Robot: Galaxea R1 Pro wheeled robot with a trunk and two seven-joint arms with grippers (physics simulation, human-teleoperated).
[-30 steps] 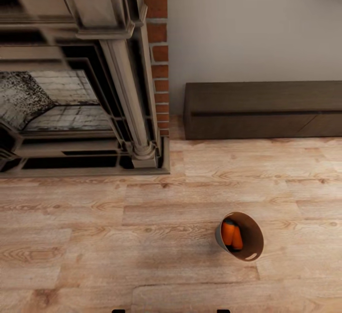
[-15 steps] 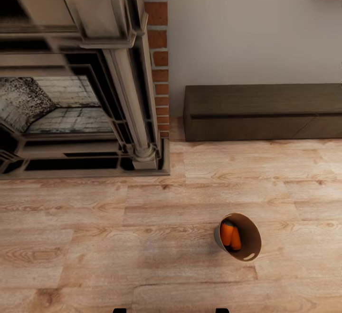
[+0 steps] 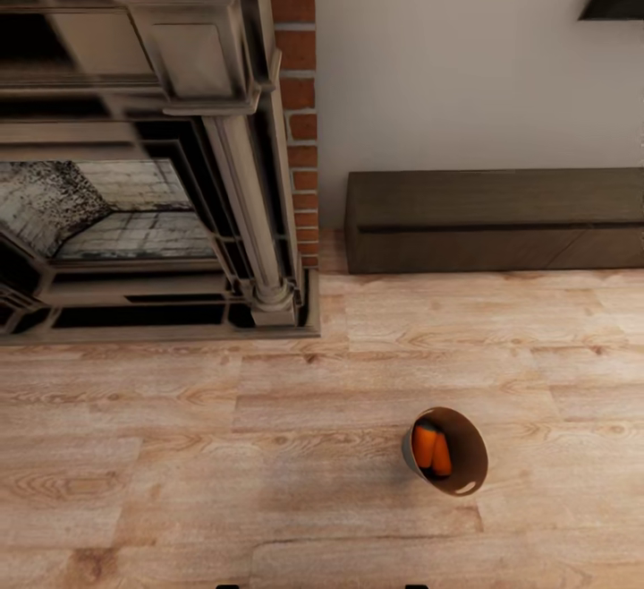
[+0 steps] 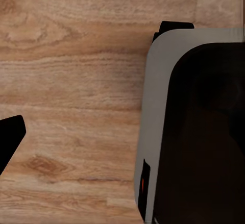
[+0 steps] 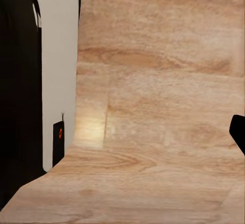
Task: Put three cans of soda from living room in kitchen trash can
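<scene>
From my head camera I see the trash can [image 3: 465, 468] standing on the light wood floor [image 3: 268, 446], ahead and to my right. Two orange soda cans [image 3: 430, 449] lie inside it, side by side against its coppery inner wall. The dark fireplace [image 3: 134, 213] with its brick edge [image 3: 300, 123] stands beyond to the left, and a low dark cabinet [image 3: 492, 222] runs along the white wall. My wrist cameras show floor and my own base [image 4: 153, 132]; whether my jaws are wide or narrow I cannot tell.
</scene>
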